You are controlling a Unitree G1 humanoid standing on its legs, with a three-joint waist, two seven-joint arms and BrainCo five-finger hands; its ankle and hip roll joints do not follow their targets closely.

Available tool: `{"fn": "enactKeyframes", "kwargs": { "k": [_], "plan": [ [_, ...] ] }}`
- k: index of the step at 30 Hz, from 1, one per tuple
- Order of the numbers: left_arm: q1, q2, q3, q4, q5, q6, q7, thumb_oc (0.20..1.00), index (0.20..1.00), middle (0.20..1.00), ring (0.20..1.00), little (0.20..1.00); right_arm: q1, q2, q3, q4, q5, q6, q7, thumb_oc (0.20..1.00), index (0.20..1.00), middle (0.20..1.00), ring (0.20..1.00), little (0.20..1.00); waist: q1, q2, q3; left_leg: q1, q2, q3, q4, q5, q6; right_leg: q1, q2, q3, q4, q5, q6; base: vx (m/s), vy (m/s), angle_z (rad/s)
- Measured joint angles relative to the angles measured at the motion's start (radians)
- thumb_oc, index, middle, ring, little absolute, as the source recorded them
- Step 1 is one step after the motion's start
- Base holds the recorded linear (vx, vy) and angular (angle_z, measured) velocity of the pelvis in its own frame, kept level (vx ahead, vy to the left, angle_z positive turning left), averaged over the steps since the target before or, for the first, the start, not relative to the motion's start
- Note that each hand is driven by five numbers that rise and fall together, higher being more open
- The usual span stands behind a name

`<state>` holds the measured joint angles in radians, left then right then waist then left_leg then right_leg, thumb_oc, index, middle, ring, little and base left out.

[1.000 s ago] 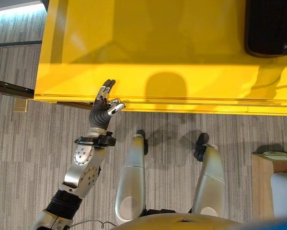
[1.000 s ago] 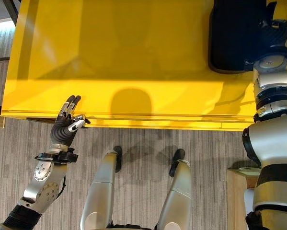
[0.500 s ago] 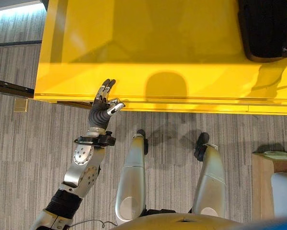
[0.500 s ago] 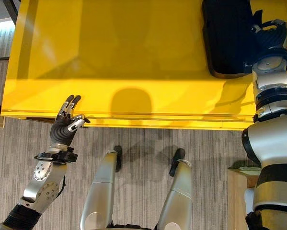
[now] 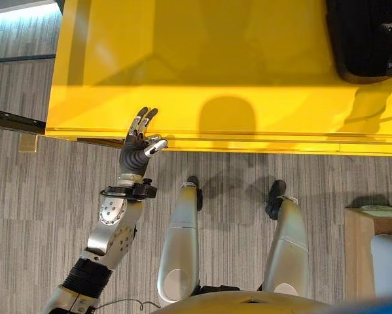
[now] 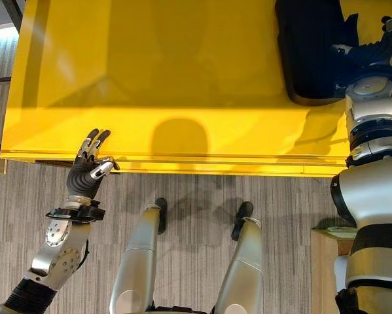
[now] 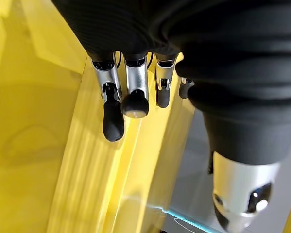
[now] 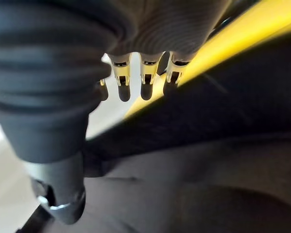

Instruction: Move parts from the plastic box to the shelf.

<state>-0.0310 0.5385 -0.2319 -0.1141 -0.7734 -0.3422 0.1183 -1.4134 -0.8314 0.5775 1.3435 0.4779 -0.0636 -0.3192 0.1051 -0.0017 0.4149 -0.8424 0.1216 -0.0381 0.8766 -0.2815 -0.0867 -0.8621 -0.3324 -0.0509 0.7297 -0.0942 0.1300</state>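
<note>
1. Reaching over the black part (image 6: 313, 49), the right hand (image 6: 369, 52) rests against its near right edge on the yellow surface (image 5: 215, 65); the right wrist view shows straight fingers (image 8: 146, 82) past the cover and nothing between them, so the hand is spread and grips nothing, probably set there to nudge or gather the part
2. Black part: a dark oblong piece lying flat on the yellow surface, just under and beside the right hand, well apart from the left hand; judged to be the item due for moving
3. Left hand (image 5: 138, 145): raised at the near edge of the yellow surface, fingers (image 7: 113, 116) extended and relaxed, thumb apart, holding nothing; likely parked clear so the right arm can work
4. Yellow surface: broad, smooth, glossy, bare between the two hands; whether it belongs to the shelf or the box cannot be told
5. Floor (image 5: 38, 196): grey striped carpet below the left hand
6. Wooden furniture corner (image 5: 362, 242), low on the right arm's side, well apart from both hands
</note>
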Motion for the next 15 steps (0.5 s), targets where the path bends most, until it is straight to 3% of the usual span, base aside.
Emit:
{"fn": "enactKeyframes", "kwargs": {
  "k": [15],
  "plan": [
    [0.004,0.0,-0.01,0.041,-0.002,0.005,0.011,1.0,1.0,1.0,1.0,1.0,0.001,0.034,-0.042,0.001,0.048,-0.008,-0.001,1.0,1.0,1.0,1.0,1.0,-0.005,0.0,0.001,-0.002,0.003,0.0,0.002,0.0,0.0,-0.001,0.006,0.002,-0.006,0.006,0.002,0.0,0.0,0.0]
  ]
}}
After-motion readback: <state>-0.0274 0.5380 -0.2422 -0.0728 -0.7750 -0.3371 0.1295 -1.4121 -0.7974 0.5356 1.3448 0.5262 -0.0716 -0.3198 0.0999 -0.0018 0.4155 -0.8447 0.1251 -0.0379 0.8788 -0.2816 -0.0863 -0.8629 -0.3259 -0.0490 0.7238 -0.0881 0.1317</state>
